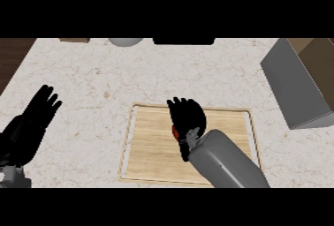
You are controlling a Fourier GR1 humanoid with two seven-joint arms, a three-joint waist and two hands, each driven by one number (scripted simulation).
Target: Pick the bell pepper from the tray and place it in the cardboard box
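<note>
marble counter (98, 70) | wooden tray (153, 150) | right hand (187, 118) over red bell pepper (174, 131), grip unclear | left hand (40, 106) open

Counter (130, 75) is cream marble with brownish veins, tray (153, 145) is pale wood grain. Bell pepper (175, 131) peeks out red. Both hands are black, right (186, 117) and left (40, 108), forearms grey. Cardboard box (294, 84) looks grey outside, brown inside.

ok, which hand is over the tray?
The right hand, hovering over the wooden tray and a red item; the left hand rests open beside the counter's left edge.
</note>
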